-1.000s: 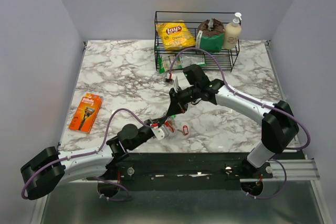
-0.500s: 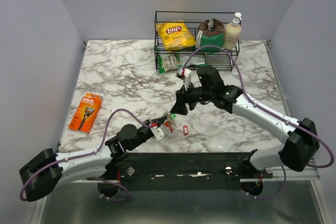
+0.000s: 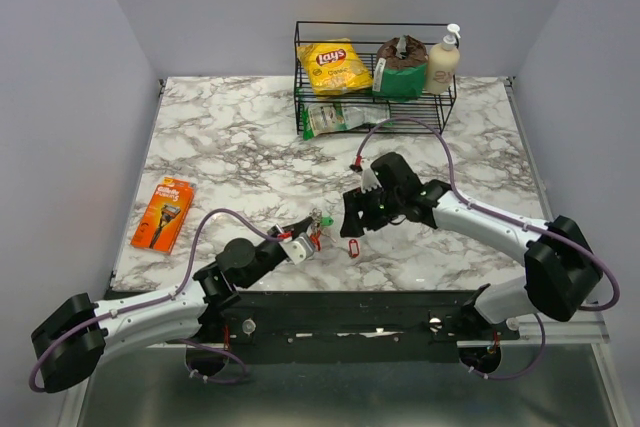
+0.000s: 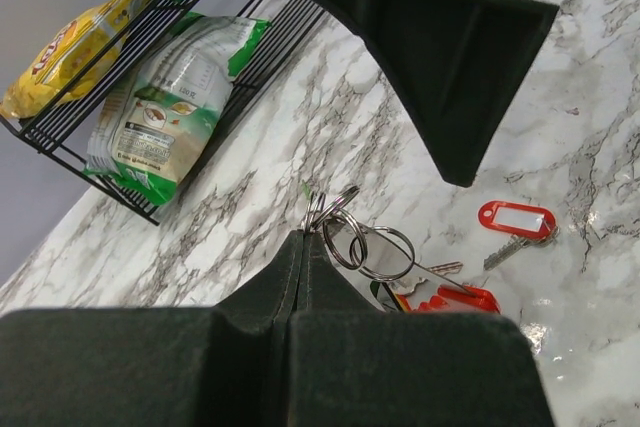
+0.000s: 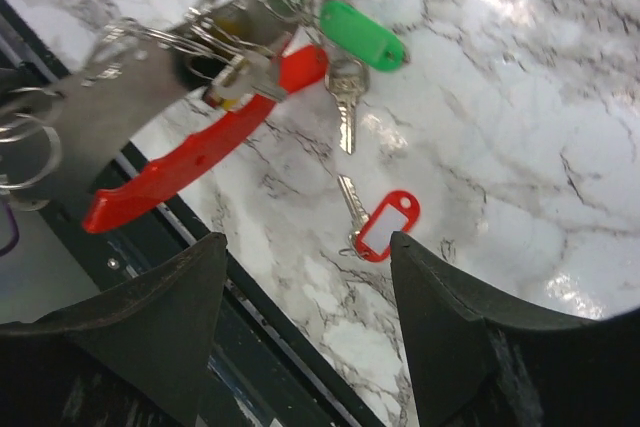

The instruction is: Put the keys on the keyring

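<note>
Marble table, top view: left gripper near front edge, clenched on keyring; right gripper just beside it, over red-tagged key.
Left wrist: fingers pinched together, rings poking from tips; red-tagged key flat on marble, apart.
Right wrist: jaws spread wide (nothing between); green-tagged key hangs from bunch by metal ring.

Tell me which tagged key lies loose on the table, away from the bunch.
The red-tagged key, alone on the marble; the green-tagged key sits against the bunch in the left gripper.
</note>
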